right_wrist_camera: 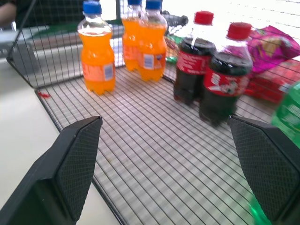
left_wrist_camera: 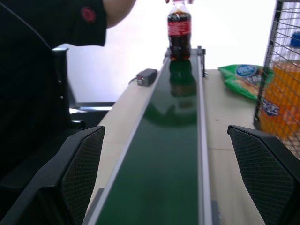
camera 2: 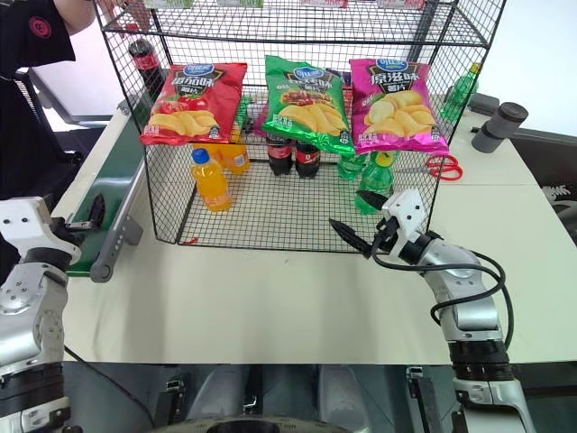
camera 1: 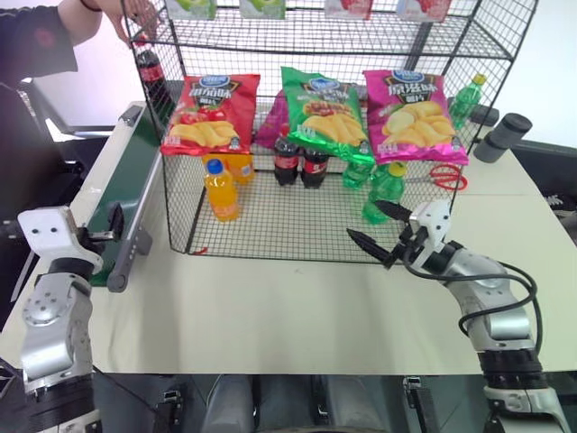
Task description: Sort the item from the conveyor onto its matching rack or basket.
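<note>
Upright on conveyor (left_wrist_camera: 176,154): cola bottle (left_wrist_camera: 179,33).

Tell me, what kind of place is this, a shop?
Probably a mock shop for testing: a black wire-grid rack hung with crisp bags, small drink bottles, and a dark green conveyor belt on a pale table.

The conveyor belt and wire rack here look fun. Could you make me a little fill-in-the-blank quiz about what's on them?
1. The cola bottle at the far end of the conveyor has a ____ cap.
2. Two more cola bottles stand on the bottom tier of the black wire ____.
3. The bottles with blue caps hold ____ soda.
4. Both the left gripper and the right gripper have their fingers ____.

Missing words: red; rack; orange; open
</note>
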Tool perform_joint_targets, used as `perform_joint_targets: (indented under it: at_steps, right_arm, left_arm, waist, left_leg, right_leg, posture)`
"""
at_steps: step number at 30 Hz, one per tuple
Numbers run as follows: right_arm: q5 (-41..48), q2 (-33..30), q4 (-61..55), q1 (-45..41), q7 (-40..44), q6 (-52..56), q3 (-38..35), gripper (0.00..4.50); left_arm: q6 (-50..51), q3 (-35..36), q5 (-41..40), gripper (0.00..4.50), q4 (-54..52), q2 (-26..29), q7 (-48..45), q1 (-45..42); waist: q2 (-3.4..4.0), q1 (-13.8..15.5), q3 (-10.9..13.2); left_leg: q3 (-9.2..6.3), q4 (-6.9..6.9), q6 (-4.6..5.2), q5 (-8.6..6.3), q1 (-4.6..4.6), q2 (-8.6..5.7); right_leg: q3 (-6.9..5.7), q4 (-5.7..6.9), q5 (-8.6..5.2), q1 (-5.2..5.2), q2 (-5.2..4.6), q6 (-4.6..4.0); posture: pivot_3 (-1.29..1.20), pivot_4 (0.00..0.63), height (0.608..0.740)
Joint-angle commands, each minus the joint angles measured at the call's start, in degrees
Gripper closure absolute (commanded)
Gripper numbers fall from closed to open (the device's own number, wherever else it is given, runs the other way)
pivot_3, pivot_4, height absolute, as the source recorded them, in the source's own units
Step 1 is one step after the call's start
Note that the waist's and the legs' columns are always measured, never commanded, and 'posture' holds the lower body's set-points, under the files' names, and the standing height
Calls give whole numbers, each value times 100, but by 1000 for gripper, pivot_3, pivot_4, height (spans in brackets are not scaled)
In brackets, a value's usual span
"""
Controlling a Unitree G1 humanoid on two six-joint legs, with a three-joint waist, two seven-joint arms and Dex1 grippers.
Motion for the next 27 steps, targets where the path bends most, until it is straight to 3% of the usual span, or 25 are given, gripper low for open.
perform_joint_targets:
  at_steps: [1,27]
  right_arm:
    - [47,158,-428,37,-136,54,117,49]
    - [-142,590,-231,-192,-180,-120,573,49]
  left_arm:
    - [-279,104,93,0,203,27,116,-162]
    - [-747,-147,289,0,854,-125,187,-353]
  waist:
    - [-2,0,-1]
    - [-5,-8,-3]
  left_leg:
    - [-1,0,0,0,0,0]
    - [-1,0,0,0,-1,0]
  right_leg:
    - [-1,0,0,0,0,0]
    - [-3,1,0,-3,-4,0]
  posture:
    - [0,150,740]
    - [0,150,740]
